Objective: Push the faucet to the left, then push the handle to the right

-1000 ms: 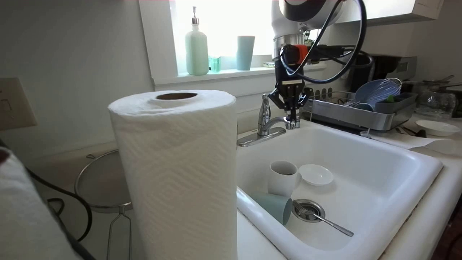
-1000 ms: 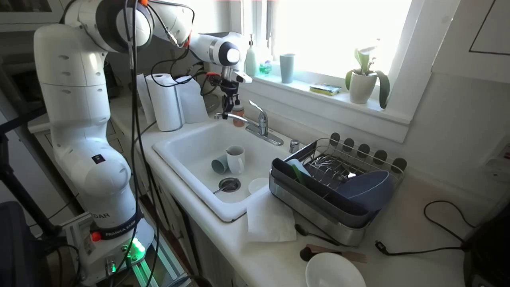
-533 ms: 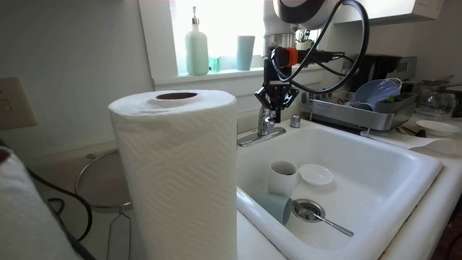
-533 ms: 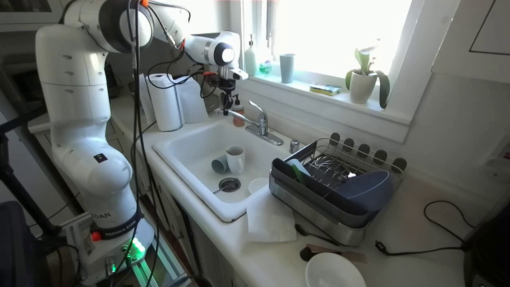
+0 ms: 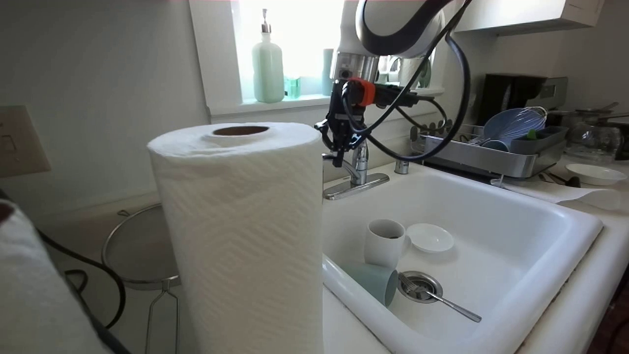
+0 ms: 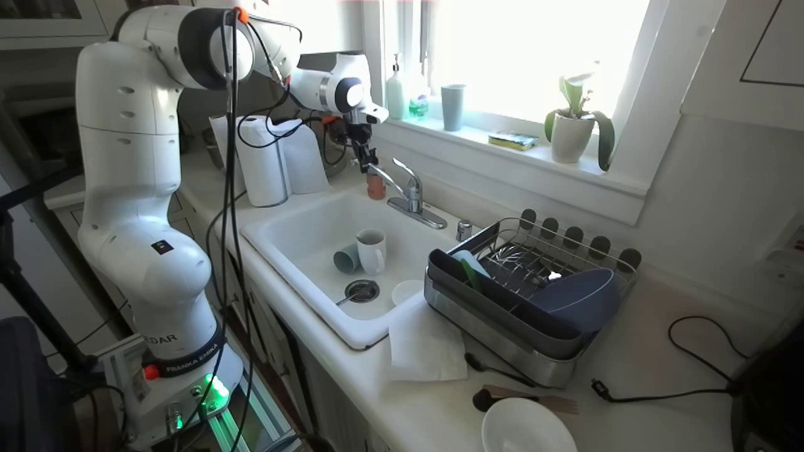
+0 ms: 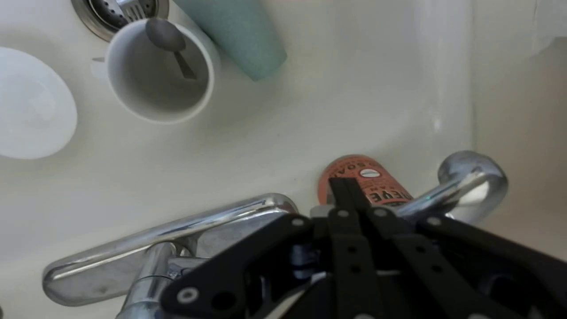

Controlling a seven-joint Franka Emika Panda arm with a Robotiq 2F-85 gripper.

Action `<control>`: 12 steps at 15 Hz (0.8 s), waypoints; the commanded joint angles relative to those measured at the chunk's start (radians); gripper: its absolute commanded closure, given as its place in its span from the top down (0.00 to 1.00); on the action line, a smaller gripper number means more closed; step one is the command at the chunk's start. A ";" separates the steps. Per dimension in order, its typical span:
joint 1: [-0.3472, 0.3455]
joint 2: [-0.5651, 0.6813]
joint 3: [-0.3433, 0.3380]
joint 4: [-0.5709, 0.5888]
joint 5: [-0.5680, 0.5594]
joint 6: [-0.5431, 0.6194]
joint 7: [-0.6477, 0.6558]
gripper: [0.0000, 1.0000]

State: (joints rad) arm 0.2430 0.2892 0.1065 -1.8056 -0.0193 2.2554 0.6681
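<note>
Swinging farther toward the wall (image 6: pixel 490 188) than half a second ago, the faucet (image 6: pixel 387 179) is turning on its chrome base (image 6: pixel 432 217), and the black gripper (image 6: pixel 364 166) is travelling along with it. Going left to right in an exterior view: the gripper is tilting beside the faucet's free end, its fingers (image 7: pixel 339 190) pressed together, nothing pinched between them; the faucet is running rightward from there down to the base; and the handle (image 6: pixel 407 169) is rising on top, standing clear of the gripper. In the wrist view the faucet is passing behind the fingers, its tip poking out to their right, though actual contact I'm not able to confirm.

Onto the surface, from the left again: a paper towel roll (image 6: pixel 260 163) is standing on the counter (image 6: pixel 647 345); inside the sink (image 5: pixel 496 236) a teal cup (image 6: pixel 345 260) is lying on its side, a fork (image 5: pixel 452 305) is resting across the drain (image 5: pixel 428 282), and a white mug (image 6: pixel 370 248) is standing upright. Farther right, the dish rack (image 6: pixel 490 339) is carrying a blue bowl (image 6: pixel 581 298). Up on the window sill (image 6: pixel 475 141), a green pump bottle (image 6: pixel 396 97), a gray-blue cup (image 6: pixel 452 108) and a potted plant (image 6: pixel 570 139) are catching bright daylight.
</note>
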 commanded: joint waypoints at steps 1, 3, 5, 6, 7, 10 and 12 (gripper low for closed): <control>0.018 0.089 0.001 0.103 -0.013 -0.037 -0.013 0.00; 0.013 0.091 0.009 0.136 0.017 -0.184 -0.054 0.00; 0.006 0.074 0.011 0.163 0.030 -0.318 -0.088 0.00; 0.002 0.065 0.011 0.177 0.033 -0.379 -0.108 0.00; 0.001 0.047 0.006 0.184 0.023 -0.431 -0.119 0.00; -0.010 0.004 -0.010 0.207 -0.008 -0.545 -0.157 0.00; -0.027 -0.027 -0.023 0.205 -0.024 -0.599 -0.198 0.00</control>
State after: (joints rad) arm 0.2383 0.3092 0.0976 -1.6052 -0.0238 1.7413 0.5320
